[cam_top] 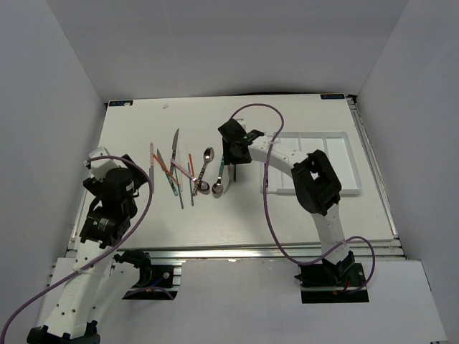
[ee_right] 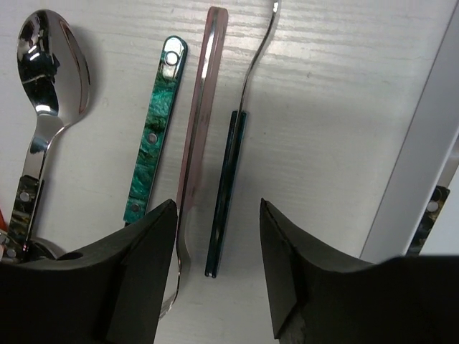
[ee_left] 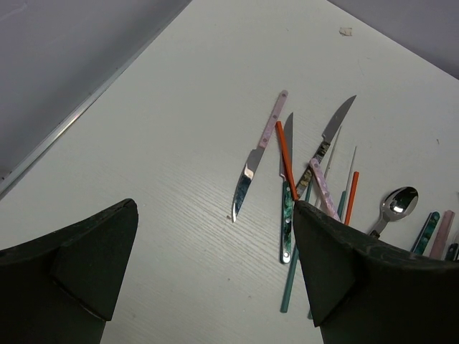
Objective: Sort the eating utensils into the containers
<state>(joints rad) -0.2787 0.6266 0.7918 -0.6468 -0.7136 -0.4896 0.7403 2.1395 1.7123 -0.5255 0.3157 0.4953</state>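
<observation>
The utensils (cam_top: 188, 172) lie fanned on the desk (cam_top: 143, 122) left of centre in the top view. The tray (cam_top: 337, 154) sits at right centre, well apart from them. The right tool (ee_right: 218, 208) hangs low at the pile's right edge, fingers apart and clamped on nothing. In its wrist view a pink handle (ee_right: 201, 107) and a dark handle (ee_right: 226, 186) lie side by side in the gap, with a teal handle (ee_right: 154, 158) and a spoon (ee_right: 43, 107) further left. The left tool (ee_left: 215, 208), at the frame's left, gapes wide over bare desk. A knife (ee_left: 251, 168) and a red chopstick (ee_left: 286, 161) lie right of centre in its view.
</observation>
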